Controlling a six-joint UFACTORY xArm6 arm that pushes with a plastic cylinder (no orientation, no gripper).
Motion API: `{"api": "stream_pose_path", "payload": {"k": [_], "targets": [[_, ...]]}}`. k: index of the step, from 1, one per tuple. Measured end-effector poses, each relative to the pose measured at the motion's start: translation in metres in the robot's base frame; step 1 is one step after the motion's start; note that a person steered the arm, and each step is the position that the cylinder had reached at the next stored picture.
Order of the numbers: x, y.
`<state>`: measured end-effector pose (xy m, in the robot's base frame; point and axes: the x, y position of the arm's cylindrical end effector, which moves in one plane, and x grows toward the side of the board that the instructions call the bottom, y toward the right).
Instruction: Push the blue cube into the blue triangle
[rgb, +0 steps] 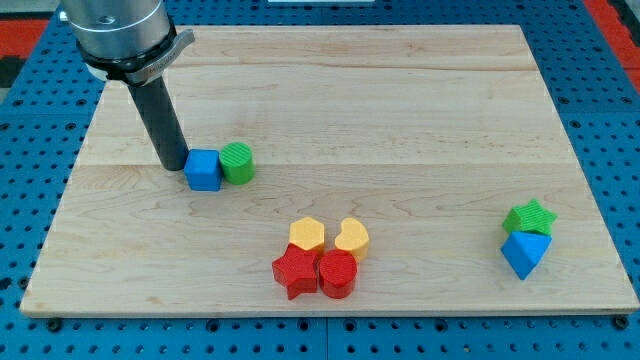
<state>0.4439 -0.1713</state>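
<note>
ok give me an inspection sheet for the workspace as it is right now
surface: wooden board on a blue pegboard.
job's things: blue cube touching green cylinder on its right; blue triangle far at the view's right, under green star.
clutter: yellow hexagon, yellow heart, red star, red cylinder, clustered at bottom centre.
hand: none; my tip sits just left of the blue cube.
cables: nothing seen.
surroundings: red patches at the top corners.

The arm ends in a ribbed, silver-grey metal cylinder with a flanged collar; below it runs a straight, smooth, dark rod down to its tip.
</note>
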Motion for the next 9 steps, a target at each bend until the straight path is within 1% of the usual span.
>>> {"api": "stream_pose_path", "payload": {"k": [1,3,4,5,6,7,8,9], "targets": [[0.002,0.017],[0.01,0.125],[0.011,0.108],[0.046,0.092],[0.038,0.164],[0.018,0.184],[-0.01,0.161],[0.018,0.249]]}}
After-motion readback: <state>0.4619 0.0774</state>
